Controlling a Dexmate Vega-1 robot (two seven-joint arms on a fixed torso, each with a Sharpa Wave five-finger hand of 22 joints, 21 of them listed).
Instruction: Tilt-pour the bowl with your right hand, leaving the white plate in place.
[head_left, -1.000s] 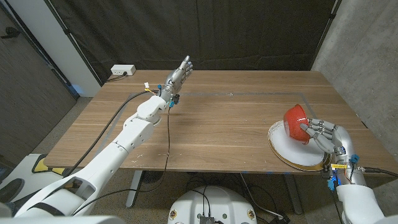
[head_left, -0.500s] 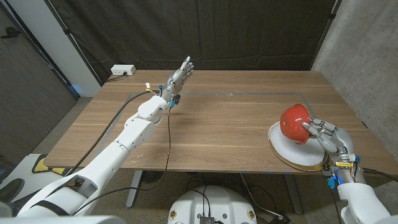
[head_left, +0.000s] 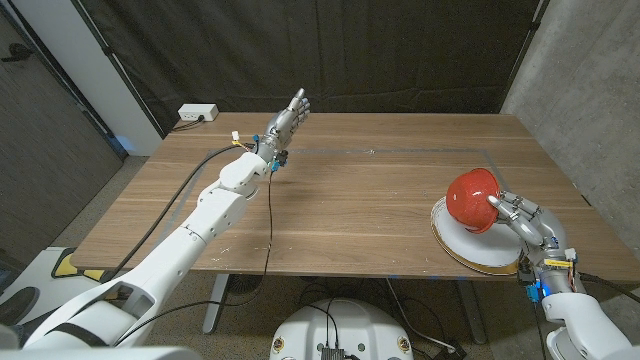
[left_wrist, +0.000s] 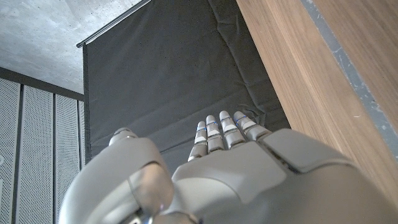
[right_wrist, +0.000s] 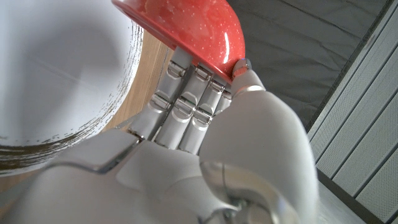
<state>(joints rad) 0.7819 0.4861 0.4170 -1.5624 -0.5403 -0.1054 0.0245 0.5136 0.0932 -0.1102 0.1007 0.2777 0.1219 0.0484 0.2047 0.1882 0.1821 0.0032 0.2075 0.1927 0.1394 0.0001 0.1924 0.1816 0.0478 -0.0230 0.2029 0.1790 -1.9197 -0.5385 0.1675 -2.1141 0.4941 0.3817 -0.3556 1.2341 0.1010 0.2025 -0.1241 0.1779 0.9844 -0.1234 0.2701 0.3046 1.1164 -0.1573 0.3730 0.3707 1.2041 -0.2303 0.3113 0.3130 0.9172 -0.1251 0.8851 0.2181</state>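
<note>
The inside of the red bowl (head_left: 472, 200) cannot be seen: in the head view only its glossy rounded outside faces the camera, and whatever it may hold is hidden. The right wrist view cuts the bowl (right_wrist: 193, 28) off at the frame edge, showing just its rim and speckled red underside. The right hand (head_left: 522, 224) holds the bowl by its rim, fingers (right_wrist: 186, 93) under it and thumb against the edge, with the bowl tipped steeply on its side above the white plate (head_left: 478, 248). Whether the bowl's lower edge touches the plate cannot be told. The plate, with a dark gold-brown rim, lies near the front right corner of the wooden counter (head_left: 350, 200); the hand covers part of it.

The left hand (head_left: 290, 116) is held up over the far left of the counter, fingers (left_wrist: 224, 127) straight and close together, holding nothing.
</note>
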